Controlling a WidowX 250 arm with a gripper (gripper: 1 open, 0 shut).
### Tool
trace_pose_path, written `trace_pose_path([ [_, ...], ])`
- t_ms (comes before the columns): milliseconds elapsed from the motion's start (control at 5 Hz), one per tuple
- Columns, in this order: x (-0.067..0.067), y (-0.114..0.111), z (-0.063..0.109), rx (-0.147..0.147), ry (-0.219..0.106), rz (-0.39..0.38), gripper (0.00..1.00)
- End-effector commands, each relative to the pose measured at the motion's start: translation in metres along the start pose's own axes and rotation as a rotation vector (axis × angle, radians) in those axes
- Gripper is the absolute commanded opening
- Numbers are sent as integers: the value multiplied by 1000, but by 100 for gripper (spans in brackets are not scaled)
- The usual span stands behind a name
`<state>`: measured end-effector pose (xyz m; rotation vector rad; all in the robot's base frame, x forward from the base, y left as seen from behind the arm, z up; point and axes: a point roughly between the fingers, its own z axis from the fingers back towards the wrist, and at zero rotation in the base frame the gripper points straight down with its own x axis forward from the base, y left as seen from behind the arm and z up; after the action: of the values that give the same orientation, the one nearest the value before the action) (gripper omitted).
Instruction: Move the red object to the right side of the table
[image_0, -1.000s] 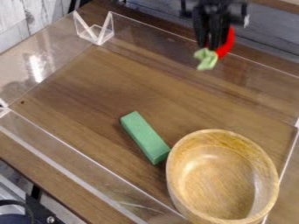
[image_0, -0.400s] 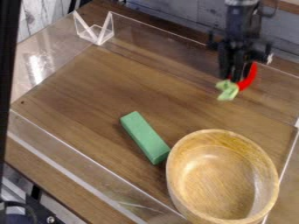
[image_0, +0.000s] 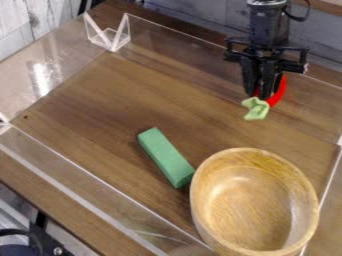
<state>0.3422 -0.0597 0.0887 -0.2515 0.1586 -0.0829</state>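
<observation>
The gripper (image_0: 267, 88) is closed on the red object (image_0: 277, 93), holding it just over the right part of the table (image_0: 107, 110). I judge only lowering and release remain.

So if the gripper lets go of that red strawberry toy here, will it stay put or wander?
Probably wanders a little. The red object looks oval, so it may roll or slide on the smooth table. Its green leafy end may stop a long roll. It looks small and likely light, pinched in the shut gripper, so a low release seems safer.
</observation>
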Motion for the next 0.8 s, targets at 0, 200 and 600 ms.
trace_pose_path([
  [0, 2, -4, 22, -1, -80, 1, 100],
  [200, 4, -11, 21, 2, -66, -28, 100],
  [600, -6, 1, 39, 34, -64, -3, 100],
])
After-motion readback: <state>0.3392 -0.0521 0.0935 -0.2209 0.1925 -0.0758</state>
